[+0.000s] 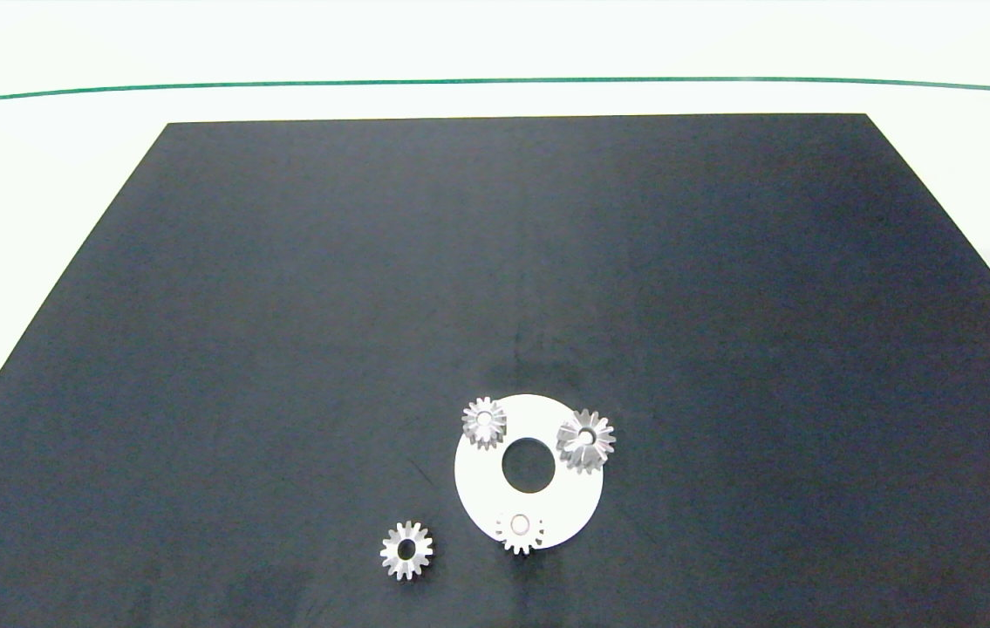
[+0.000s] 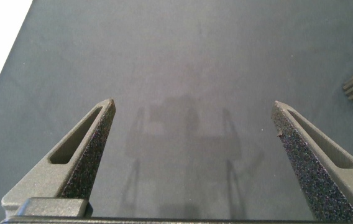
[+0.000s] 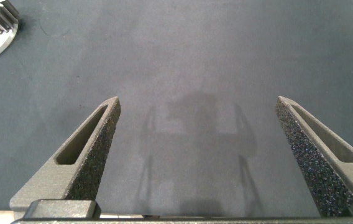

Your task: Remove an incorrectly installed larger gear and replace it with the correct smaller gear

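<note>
White disc [image 1: 481, 488] carries the larger gear [image 1: 586, 440] and 2 small gears; both grippers' jaws apart.

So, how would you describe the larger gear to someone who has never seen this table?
Find the white ring plate near the front of the black mat. Three gears sit on its edge; the larger gear is at its right rim. It is wider than the others, with long pointed teeth like a star.
</note>
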Available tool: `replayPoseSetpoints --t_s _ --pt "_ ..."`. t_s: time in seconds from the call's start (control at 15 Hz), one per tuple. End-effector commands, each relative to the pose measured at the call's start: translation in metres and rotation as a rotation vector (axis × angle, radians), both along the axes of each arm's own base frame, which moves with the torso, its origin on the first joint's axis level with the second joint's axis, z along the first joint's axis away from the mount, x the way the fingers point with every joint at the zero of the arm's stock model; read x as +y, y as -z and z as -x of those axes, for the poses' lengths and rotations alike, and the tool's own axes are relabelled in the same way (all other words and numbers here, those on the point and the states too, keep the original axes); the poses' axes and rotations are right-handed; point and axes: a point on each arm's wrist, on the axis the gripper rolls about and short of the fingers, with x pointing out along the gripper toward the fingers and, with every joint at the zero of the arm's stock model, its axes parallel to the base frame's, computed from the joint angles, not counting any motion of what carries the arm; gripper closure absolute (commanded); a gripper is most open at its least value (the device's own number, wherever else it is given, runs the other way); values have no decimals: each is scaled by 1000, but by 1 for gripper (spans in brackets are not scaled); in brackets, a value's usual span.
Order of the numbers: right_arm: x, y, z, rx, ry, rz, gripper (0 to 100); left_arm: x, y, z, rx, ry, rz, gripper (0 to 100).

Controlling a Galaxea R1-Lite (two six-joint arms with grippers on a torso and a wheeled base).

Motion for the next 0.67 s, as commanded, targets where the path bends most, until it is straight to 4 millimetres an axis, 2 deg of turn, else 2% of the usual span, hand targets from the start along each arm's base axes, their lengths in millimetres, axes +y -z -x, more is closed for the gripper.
replayPoseSetpoints --t_s 0.07,0.2,0.27,0.4,0.53,0.67 --pt "0 0 0 3 5 5 0 0 0 0 0 -9 -3 0" --pt "0 -6 1 12 11 13 0 0 -19 5 -13 -20 -144 0" --pt "0 -16 4 23 8 18 0 0 -32 8 35 -16 -186 0" --pt "0 -44 7 81 -4 21 0 0 -74 4 143 -5 -215 0" --pt "0 -76 -4 184 -63 43 0 0 -125 -27 221 3 -217 0" --pt "1 -96 -34 307 -121 91 0 1 -173 -61 249 6 -217 0"
